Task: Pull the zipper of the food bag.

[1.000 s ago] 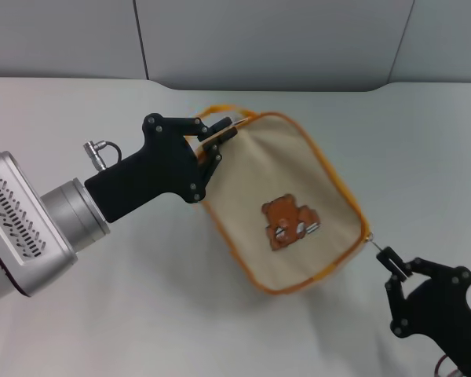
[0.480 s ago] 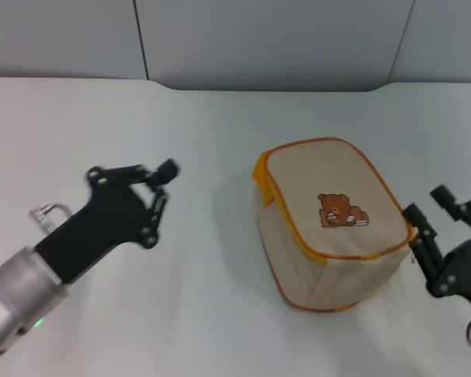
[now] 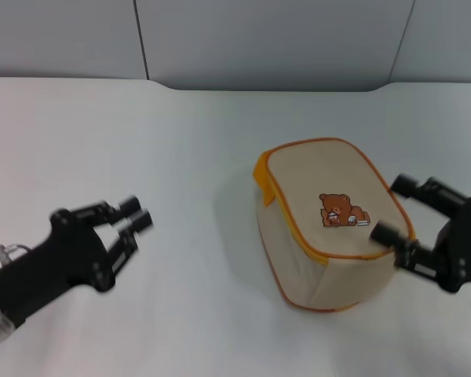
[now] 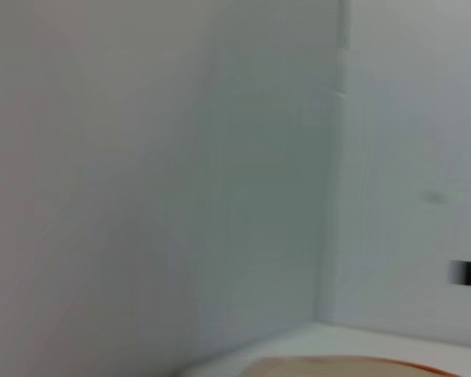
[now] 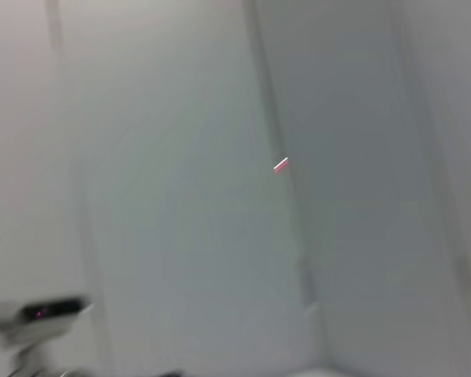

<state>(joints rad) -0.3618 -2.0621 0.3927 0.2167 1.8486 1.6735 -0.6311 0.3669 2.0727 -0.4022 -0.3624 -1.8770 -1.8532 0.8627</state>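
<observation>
The food bag (image 3: pixel 330 224) sits right of centre on the white table (image 3: pixel 180 141), a boxy beige canvas case with its bear picture (image 3: pixel 341 210) on the upper face. We judge it light and soft: the walls would likely buckle under a push, and the whole bag would probably slide on the smooth top if we tugged the zipper without bracing it. The zipper (image 3: pixel 294 232) shows as a yellow-orange band around the edge of the top panel, with a wider orange flap at the far-left corner. We cannot make out the metal pull tab; it may lie at the right end, behind the gripper there.

Our right gripper (image 3: pixel 388 210) is at the bag's right end, its fingers spread apart, one fingertip over the near-right corner of the panel and the other off the far-right edge; it holds nothing. Our left gripper (image 3: pixel 133 214) hangs over bare table well left of the bag, its fingers close together and empty; we take them as shut.

To work the zipper we would pinch the tab itself, not the fabric, and hold the bag's far-left corner with the other hand. Both wrist views show mostly grey wall, with a sliver of the bag in the left one.
</observation>
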